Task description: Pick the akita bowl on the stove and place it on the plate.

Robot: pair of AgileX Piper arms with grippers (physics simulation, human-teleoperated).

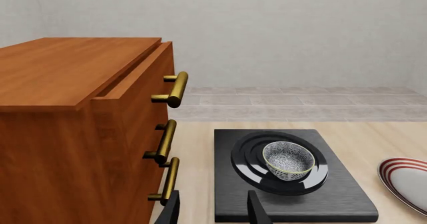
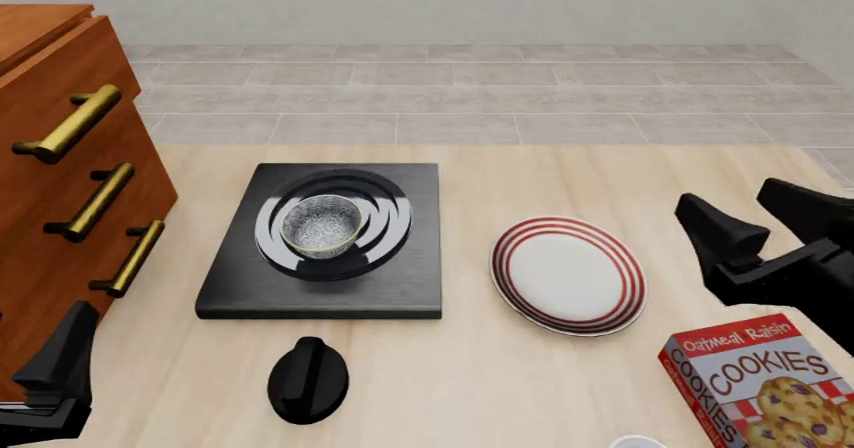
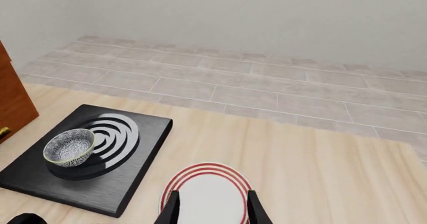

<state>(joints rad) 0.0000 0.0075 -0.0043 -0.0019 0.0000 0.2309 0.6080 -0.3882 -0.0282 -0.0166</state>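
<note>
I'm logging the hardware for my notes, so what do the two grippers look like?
Both are plain matte black with no markings or cables visible. The left gripper shows angular, tapered fingers; the right gripper has two thick wedge-shaped fingers on a blocky black body. In the wrist views only slim black fingertips show.

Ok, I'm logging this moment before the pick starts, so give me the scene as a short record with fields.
akita bowl: upright on the burner rings of the stove, nothing touching it
plate: bare, on the table right of the stove, apart from it
left gripper: open, short of the stove's near edge, holding nothing
right gripper: open, to the right of the plate, holding nothing
knob: on the table near the stove's front edge
cabinet: left of the stove, three brass handles
cookie box: near right corner
</note>
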